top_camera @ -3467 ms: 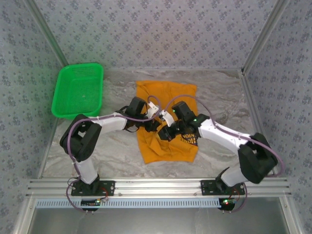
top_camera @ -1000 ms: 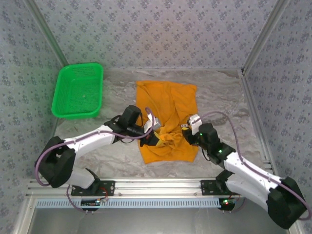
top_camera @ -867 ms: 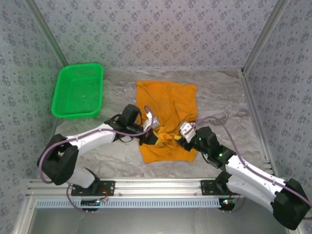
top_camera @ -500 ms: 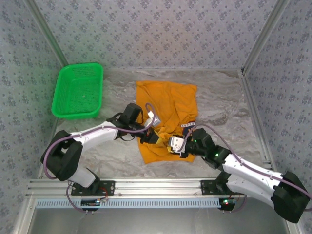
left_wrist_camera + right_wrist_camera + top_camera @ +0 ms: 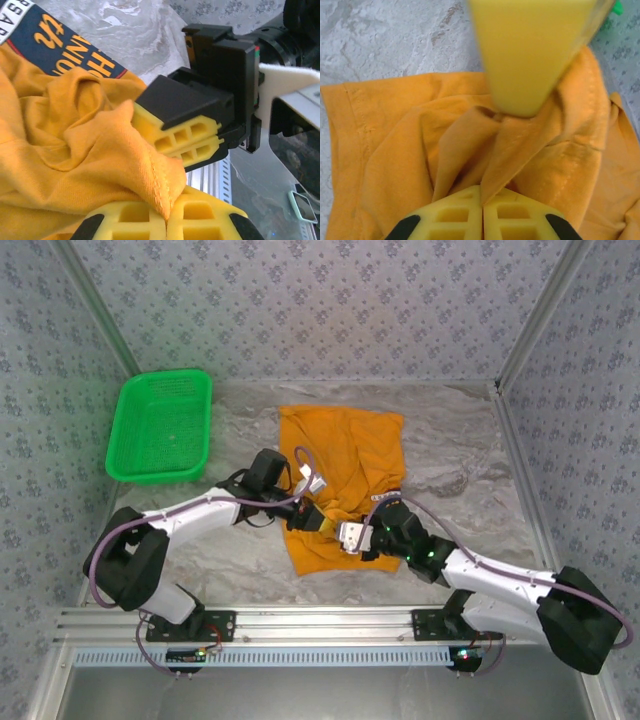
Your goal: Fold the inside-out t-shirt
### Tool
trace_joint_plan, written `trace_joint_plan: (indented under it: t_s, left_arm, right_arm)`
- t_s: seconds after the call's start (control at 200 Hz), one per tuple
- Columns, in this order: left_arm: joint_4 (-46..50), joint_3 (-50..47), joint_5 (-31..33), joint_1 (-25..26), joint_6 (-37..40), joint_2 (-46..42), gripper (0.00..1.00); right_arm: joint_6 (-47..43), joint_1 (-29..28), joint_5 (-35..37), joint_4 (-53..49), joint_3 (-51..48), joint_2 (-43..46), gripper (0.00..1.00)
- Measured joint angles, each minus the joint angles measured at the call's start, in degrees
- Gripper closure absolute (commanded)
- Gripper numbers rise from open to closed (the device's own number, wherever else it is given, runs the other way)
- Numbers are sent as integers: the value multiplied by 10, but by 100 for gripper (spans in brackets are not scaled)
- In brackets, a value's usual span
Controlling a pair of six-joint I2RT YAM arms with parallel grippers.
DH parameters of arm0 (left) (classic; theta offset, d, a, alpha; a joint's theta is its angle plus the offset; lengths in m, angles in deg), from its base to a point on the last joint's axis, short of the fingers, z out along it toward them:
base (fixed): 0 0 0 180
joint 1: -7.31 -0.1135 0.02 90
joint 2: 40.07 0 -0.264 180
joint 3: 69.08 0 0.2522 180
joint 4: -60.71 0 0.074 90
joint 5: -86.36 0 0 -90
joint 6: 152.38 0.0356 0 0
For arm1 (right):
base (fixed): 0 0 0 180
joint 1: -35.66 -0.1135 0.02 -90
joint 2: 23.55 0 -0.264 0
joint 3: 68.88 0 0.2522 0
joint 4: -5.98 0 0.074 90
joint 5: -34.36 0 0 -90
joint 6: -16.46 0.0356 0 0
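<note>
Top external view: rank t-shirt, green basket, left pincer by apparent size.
1. t-shirt, largest even with its near part bunched up.
2. green basket, somewhat smaller.
3. left pincer, smallest by far.

You see a t-shirt (image 5: 345, 450) made of soft, matt orange cloth with stitched seams. Its dark print (image 5: 55, 45) looks smooth and flat. The right gripper (image 5: 481, 200) has matt yellow plastic fingers (image 5: 445, 220) with little hollows. Under the t-shirt, the table (image 5: 450, 430) looks like smooth, faintly shiny grey stone. Left of the t-shirt, the basket (image 5: 160, 430) is shiny green plastic mesh.
</note>
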Motion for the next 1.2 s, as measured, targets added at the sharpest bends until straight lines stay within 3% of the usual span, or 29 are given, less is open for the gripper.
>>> trace_joint_plan:
  t_s: [0.23,0.365,0.505,0.655,0.83,1.034,1.199]
  left_arm:
    - [-9,18,57,-9,-54,2,93]
    - [-4,51,85,-9,-82,22,81]
    - [24,83,119,-17,-112,52,70]
    - [66,83,147,-21,-125,51,68]
    - [82,52,154,-24,-133,37,68]
    - [101,2,153,-24,-135,1,63]
    - [124,-8,172,2,-121,-34,61]
  right_arm:
    - [-14,17,-57,-31,39,7,100]
    - [-21,28,-111,-98,109,17,100]
    - [-66,-30,-114,-171,176,-11,100]
    - [-109,-91,-111,-280,221,-105,81]
    - [-119,-105,-141,-376,259,-167,62]
    - [-79,-47,-200,-377,241,-73,61]
    - [-7,2,-161,-317,184,20,57]
